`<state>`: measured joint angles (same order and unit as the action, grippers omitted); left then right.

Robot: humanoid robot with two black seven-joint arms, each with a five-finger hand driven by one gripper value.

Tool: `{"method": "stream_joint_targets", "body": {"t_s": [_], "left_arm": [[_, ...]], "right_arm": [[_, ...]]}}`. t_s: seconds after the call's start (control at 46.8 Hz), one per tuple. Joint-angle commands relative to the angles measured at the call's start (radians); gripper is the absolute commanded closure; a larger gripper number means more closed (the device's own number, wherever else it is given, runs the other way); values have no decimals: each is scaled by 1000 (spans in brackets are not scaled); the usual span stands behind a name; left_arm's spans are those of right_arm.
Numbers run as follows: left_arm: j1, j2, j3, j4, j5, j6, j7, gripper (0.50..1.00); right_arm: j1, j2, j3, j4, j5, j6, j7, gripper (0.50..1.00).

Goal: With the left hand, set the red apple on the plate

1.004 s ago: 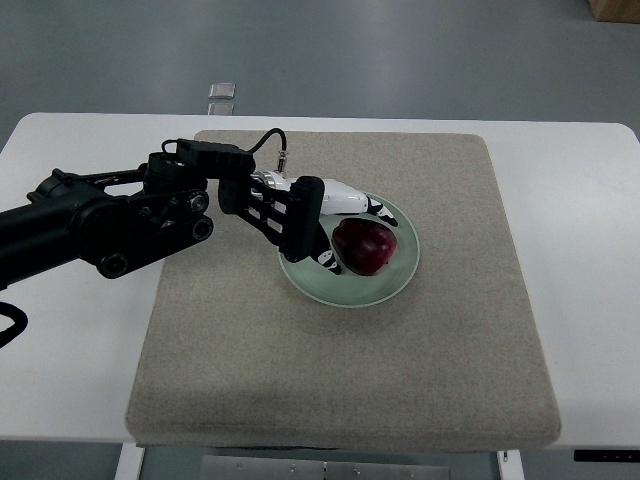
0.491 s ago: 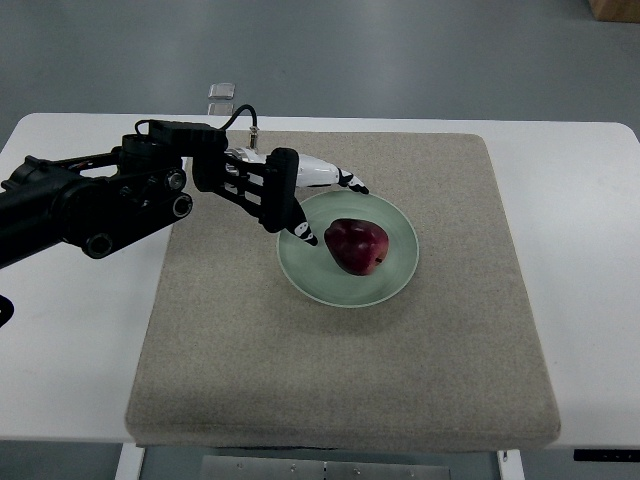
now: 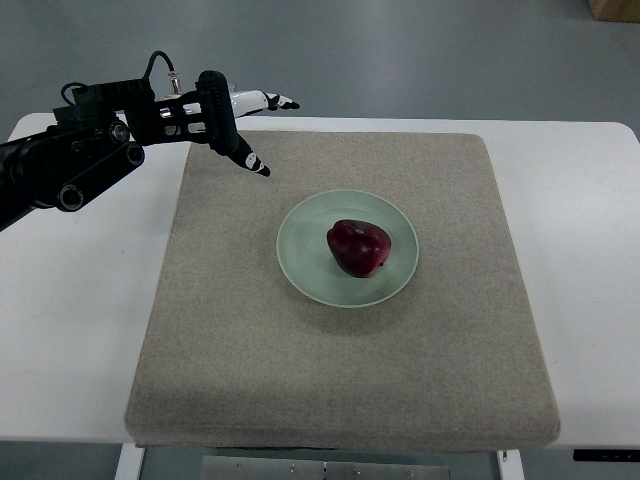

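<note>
A dark red apple (image 3: 358,247) lies on the pale green plate (image 3: 304,262), a little right of the plate's middle. The plate rests on a beige mat (image 3: 340,380). My left hand (image 3: 245,125) hangs over the mat's far left corner, well apart from the plate. Its fingers are spread and hold nothing. The black left arm (image 3: 70,165) runs in from the left edge. The right arm does not show.
The mat covers most of a white table (image 3: 70,320). A small clear object (image 3: 223,91) lies on the grey floor just beyond the table's far edge, partly behind my hand. A brown box corner (image 3: 615,8) shows at the top right.
My left hand let go of the apple and drew back up and to the left, from the plate to the mat's far left corner. The apple stays on the plate.
</note>
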<state>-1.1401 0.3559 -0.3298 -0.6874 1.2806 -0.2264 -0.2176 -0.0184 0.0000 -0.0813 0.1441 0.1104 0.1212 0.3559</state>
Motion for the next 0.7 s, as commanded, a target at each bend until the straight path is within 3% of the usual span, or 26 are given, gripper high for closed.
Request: {"method": "stream_joint_targets", "body": {"t_s": [0.0,0.235,0.449,0.683], "left_arm": [[0,-2,-3,35,-114,10,1,504],[0,-8,-3,85,-483,173,1,504],[-20,-46,-17,196,-917,208,6,504],[-24,-155,-38,428,-1161,211,9,504]], "right_arm": [[0,0,0,0,0,0,0,536],[0,0,0,0,0,0,0,536],[0,0,0,0,0,0,0,538],[0,0,0,0,0,0,0,536]]}}
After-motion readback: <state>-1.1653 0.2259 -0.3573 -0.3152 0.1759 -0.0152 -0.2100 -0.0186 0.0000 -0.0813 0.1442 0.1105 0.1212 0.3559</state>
